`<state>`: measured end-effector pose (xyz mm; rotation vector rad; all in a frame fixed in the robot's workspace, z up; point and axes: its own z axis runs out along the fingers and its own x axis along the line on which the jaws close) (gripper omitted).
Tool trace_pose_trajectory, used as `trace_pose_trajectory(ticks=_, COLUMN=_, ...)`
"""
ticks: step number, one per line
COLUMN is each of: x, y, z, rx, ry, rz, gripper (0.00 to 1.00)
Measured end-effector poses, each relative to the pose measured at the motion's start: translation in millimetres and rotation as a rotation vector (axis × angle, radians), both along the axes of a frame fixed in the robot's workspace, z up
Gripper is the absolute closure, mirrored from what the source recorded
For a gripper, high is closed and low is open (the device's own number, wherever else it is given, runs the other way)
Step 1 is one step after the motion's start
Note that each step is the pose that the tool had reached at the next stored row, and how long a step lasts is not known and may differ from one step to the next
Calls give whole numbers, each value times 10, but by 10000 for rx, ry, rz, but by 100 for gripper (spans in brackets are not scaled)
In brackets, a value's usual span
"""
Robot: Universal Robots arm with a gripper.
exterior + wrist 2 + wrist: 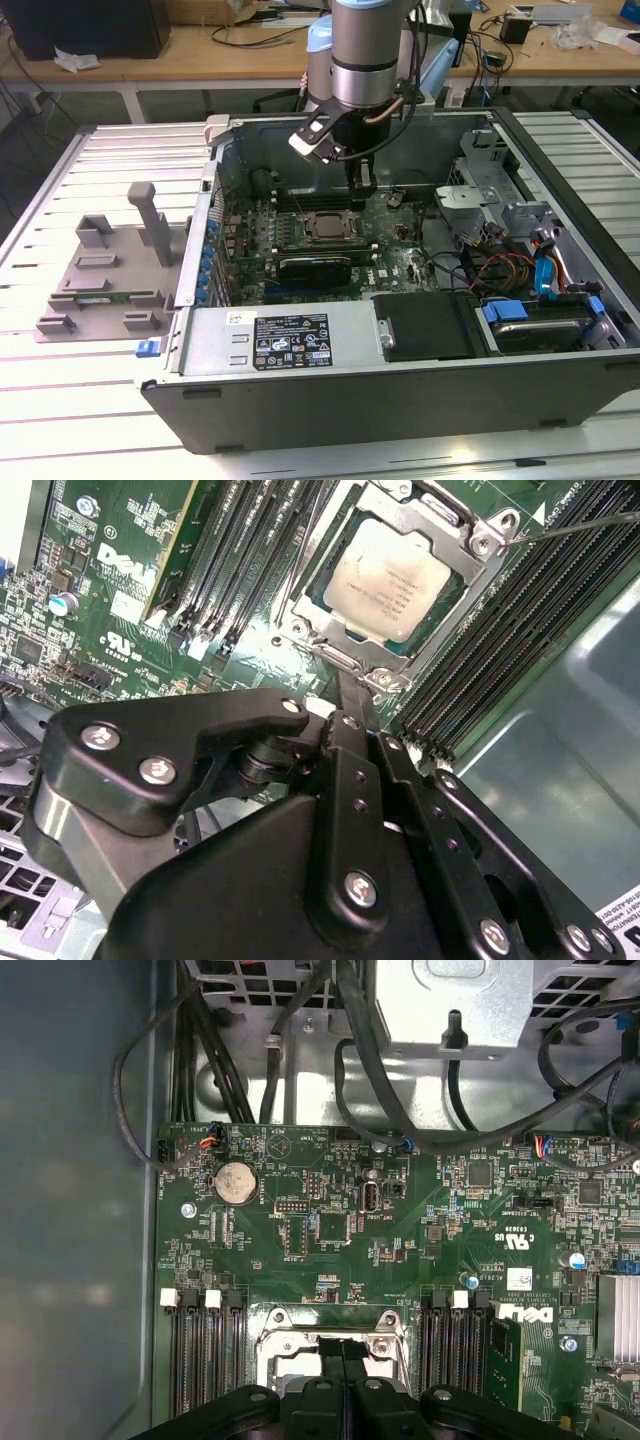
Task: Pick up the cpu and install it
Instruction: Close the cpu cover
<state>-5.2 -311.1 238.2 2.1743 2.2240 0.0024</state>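
One cpu [390, 580] lies in the socket [487, 542] just beyond the closed, empty end effector [345, 692].

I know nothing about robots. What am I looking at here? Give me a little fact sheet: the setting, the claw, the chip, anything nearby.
Setting: open computer case lying on a slatted table
Arm: reaches down into the case, above the motherboard
Gripper: the gripper is shut and holds nothing; its tips are near the socket's edge, and contact cannot be told
Chip: the cpu lies flat inside the socket, apart from the gripper
Nearby: grey tray with upright posts, beside the case on the exterior view's left
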Motion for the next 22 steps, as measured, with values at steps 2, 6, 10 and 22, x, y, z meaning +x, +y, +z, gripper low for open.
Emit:
trace_pose_trajectory(ticks=2, x=-12, y=0, z=0, rx=-1, ry=0, rz=-1, gripper=89)
trace_pose_trajectory(ticks=6, x=-84, y=0, z=-47, rx=1, ry=3, rz=0, gripper=89)
trace_pose_trajectory(ticks=10, x=-106, y=0, z=-54, rx=0, ry=4, rz=0, gripper=89)
trace_pose_trajectory(ticks=22, x=-218, y=0, z=-84, rx=-11, ry=3, rz=1808, gripper=89)
